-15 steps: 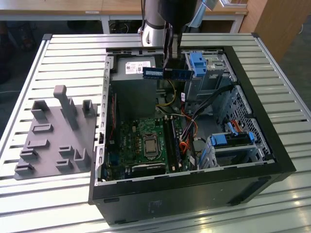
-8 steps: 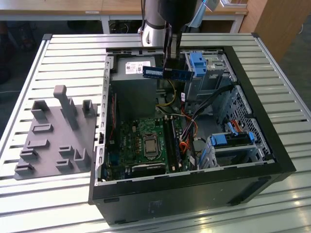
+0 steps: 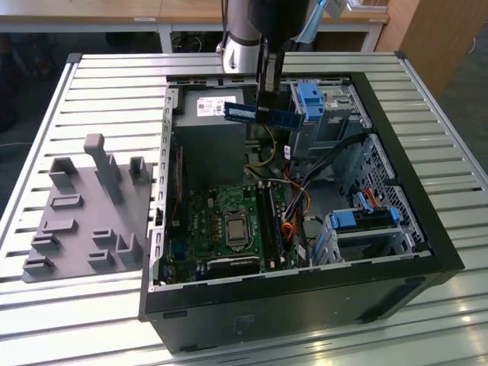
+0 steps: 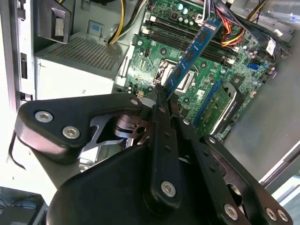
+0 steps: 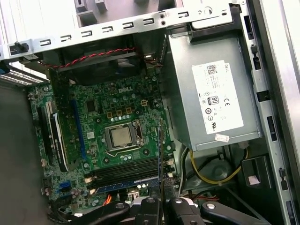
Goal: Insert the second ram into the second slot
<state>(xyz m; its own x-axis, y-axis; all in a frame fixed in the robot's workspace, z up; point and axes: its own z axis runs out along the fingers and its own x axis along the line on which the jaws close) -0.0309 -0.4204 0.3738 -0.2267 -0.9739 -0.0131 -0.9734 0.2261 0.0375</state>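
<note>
Here's the black linkage gripper (image 3: 265, 114) up over the open black metal computer case (image 3: 290, 320), and its fingers (image 4: 161, 117) are clamped tight on the second ram (image 3: 242, 112), a thin flat blue circuit stick with a white label. The jaws pinch it near the middle of its length in the exterior view, so blue board sticks out level to both sides of the fingers. In the second wrist view the second ram (image 4: 190, 56) runs straight out from the fingertips. Beyond it lies the green motherboard (image 4: 159, 51), clear of the stick and not touching it. In the first wrist view the stick (image 5: 161, 154) shows edge-on, a thin line rising from the fingers and crossing the bank of long black memory slots (image 5: 126, 169). The slots lie below the fingers, near them, and the square silver processor socket (image 5: 121, 137) sits just past the bank. The row closest to the fingers shows blue; I cannot tell whether a stick sits there. To one side of the fingers is the grey metal power supply box (image 5: 211, 93) with its white label. In the exterior view a chunky light-blue plastic drive bracket (image 3: 311, 97) stands just beside the fingers. Well away from them, a grey plastic fixture (image 3: 84, 221) with upright posts rests on the ribbed aluminium table (image 3: 114, 91)
</note>
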